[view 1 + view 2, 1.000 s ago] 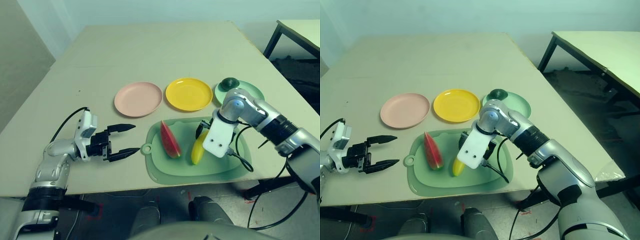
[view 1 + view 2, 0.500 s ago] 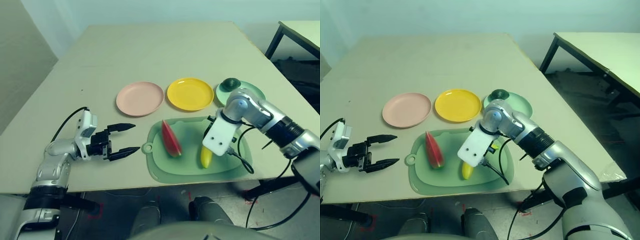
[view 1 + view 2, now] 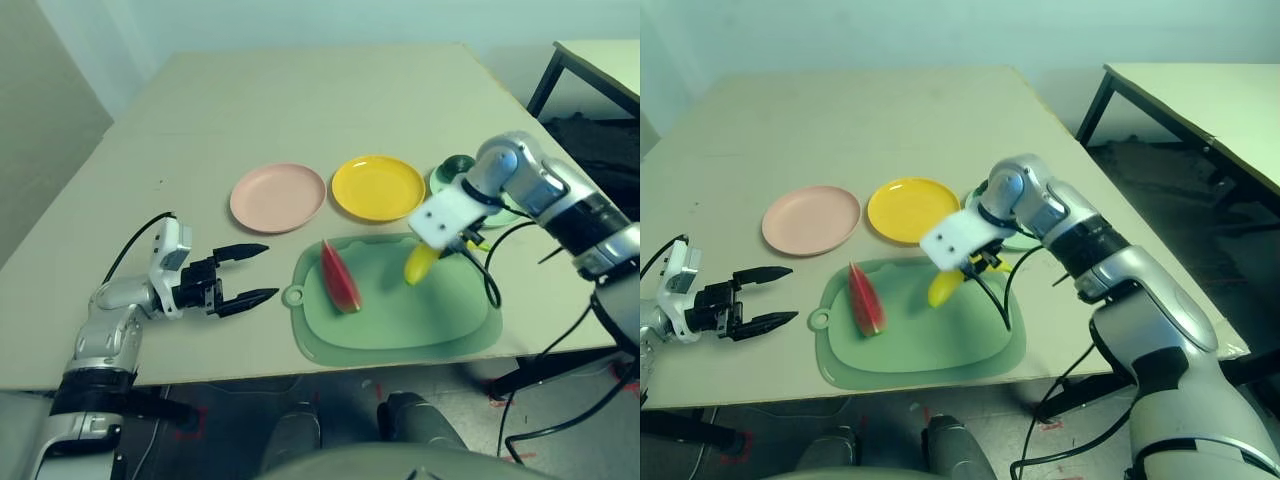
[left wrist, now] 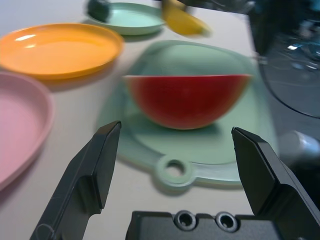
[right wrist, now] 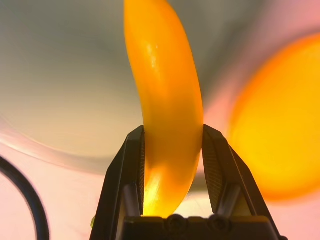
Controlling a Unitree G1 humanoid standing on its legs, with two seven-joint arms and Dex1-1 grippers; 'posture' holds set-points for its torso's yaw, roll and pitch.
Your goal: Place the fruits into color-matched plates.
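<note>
— Right wrist view: what's in the right gripper (image 5: 172,150)?
— Its fingers clamp the banana (image 3: 420,264), lifted above the cutting mat (image 3: 400,318) near the yellow plate (image 3: 378,187).
— Left gripper (image 3: 247,272)?
— Spread wide, holding nothing, beside the mat

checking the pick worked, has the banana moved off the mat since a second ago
Yes. The banana, clamped in the right gripper, has been lifted off the green cutting mat and carried toward the mat's far edge, nearer the yellow plate.
</note>
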